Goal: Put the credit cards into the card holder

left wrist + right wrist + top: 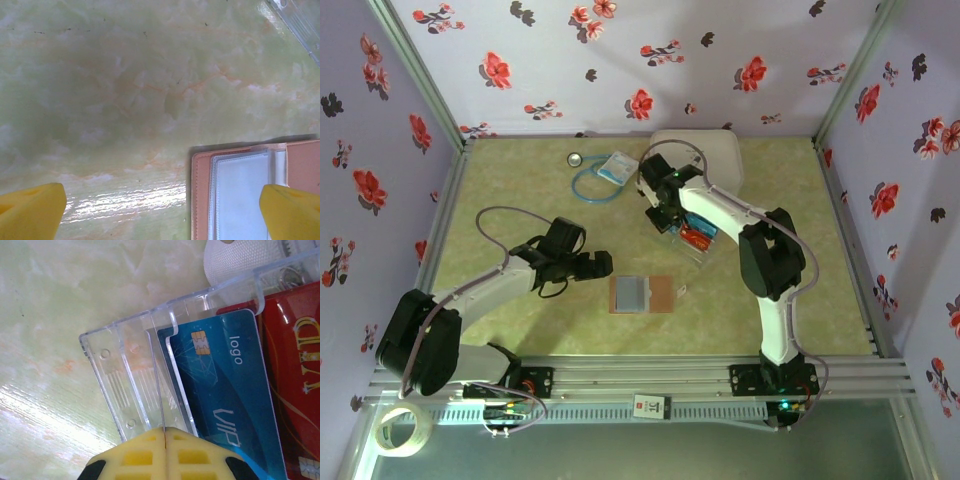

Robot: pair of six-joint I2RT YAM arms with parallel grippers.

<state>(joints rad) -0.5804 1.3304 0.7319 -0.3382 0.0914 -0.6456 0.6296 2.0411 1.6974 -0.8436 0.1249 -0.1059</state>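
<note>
The card holder lies open on the table, pinkish-brown with clear sleeves. My left gripper is open just left of it, low over the table, with one yellow fingertip over the sleeves. The credit cards sit in a clear plastic box: a blue one and a red one lie flat inside. My right gripper is at the box's left end, its jaws pressed together on a thin pale sheet seen edge-on. Whether that is a card or a box wall I cannot tell.
A large white zip case lies behind the box at the back. A blue cord loop, a small pouch and a round metal thing lie at the back left. A tape roll sits off the table, front left.
</note>
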